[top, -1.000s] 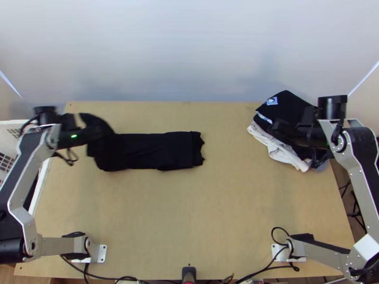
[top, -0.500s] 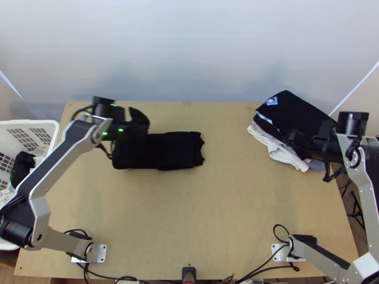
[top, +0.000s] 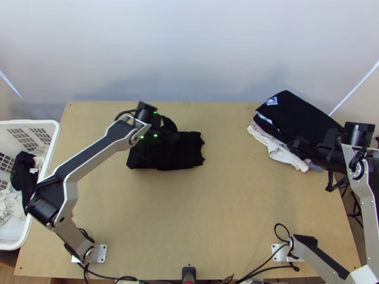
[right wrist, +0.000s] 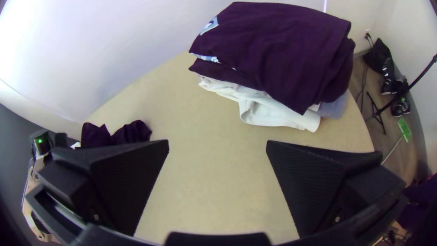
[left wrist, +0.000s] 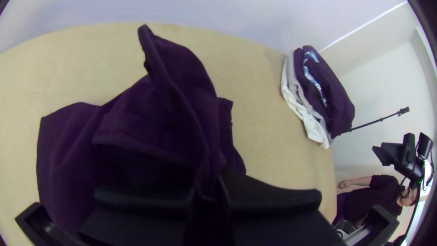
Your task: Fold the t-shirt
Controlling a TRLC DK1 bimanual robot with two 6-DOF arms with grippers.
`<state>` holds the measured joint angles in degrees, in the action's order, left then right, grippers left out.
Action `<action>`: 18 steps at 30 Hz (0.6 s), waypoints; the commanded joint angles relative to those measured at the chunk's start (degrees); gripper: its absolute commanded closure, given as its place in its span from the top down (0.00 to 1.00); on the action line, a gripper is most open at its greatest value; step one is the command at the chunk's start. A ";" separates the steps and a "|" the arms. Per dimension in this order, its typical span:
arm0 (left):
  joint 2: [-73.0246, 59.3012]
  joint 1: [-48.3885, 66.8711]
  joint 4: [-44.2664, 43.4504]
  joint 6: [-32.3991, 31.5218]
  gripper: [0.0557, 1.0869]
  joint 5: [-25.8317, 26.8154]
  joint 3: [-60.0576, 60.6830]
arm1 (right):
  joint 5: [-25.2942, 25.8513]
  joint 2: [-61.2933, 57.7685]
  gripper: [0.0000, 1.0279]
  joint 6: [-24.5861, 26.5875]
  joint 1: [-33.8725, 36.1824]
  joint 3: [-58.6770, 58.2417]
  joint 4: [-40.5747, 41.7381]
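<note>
The left gripper (top: pixel 169 136) has its 2 flat fingers clamped on a raised fold of the black t-shirt (top: pixel 187 154), which lies beneath and around them on the table (top: pixel 227 213), plain and folded into a compact strip, with 1 wavy end and 1 flap standing up on the far side. Well apart, the right gripper (top: pixel 296 144) holds its 2 fingers spread wide beside a clothes stack (top: pixel 293 111) whose top dark garment bears 1 blue-and-white patch (top: pixel 272 101).

The light wooden table (top: pixel 213 213) carries a black t-shirt (top: pixel 186 154), folded and partly raised, a stack of clothes (top: pixel 301 111) well apart from it, and some cables (top: pixel 284 266)
</note>
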<state>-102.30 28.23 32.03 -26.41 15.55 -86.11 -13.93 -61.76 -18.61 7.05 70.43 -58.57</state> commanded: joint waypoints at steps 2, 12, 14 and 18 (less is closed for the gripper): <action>-6.16 6.05 -1.36 -0.30 0.49 -0.87 -6.27 | -0.13 1.46 0.97 -0.55 -0.02 -1.26 -0.06; -7.30 9.04 -10.32 -4.79 0.96 1.59 -16.38 | -0.04 1.64 0.97 -4.15 -10.56 -8.82 4.16; -6.77 7.10 -9.80 -4.26 0.96 1.59 -16.29 | -0.13 1.29 0.97 -5.73 -12.94 -9.35 6.09; -3.96 1.39 -1.18 3.91 0.96 2.99 -15.58 | -1.18 -1.61 0.97 -10.74 -20.06 -10.93 13.30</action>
<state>-108.51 34.79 24.47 -29.39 17.41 -100.29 -14.02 -60.55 -23.73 -3.57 62.63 -52.86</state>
